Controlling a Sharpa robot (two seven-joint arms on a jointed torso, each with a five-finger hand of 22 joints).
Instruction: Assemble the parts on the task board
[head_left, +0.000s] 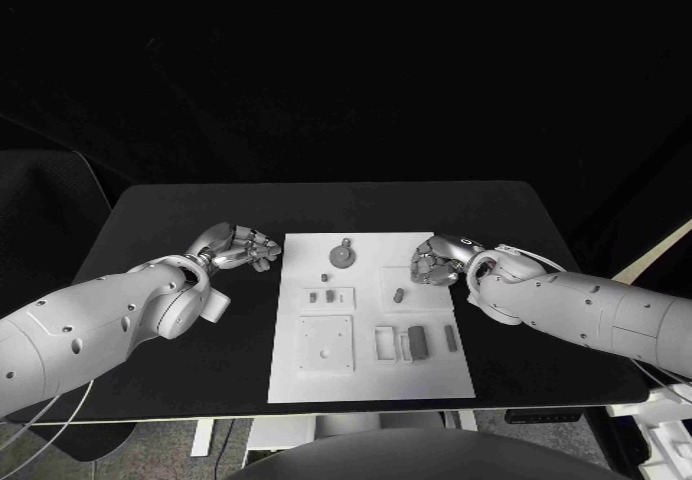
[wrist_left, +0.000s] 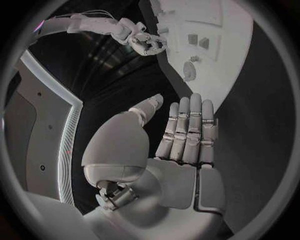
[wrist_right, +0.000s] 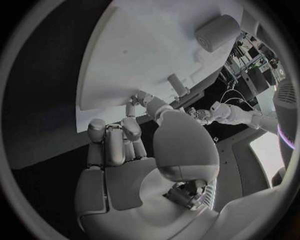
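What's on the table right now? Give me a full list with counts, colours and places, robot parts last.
table: one, black, under everything.
task board: one, white plate, mid-table between the two hands.
round part: one, grey, far end of the board.
small parts: a cluster, grey, on the board's left side, middle row.
peg: one, grey, on the raised square pad near the right hand.
long parts: at least two, dark grey, on the board's near right.
left hand: one, silver, over the table just left of the board, fingers straight, holding nothing.
right hand: one, silver, at the board's right edge, fingers curled; contents unclear.
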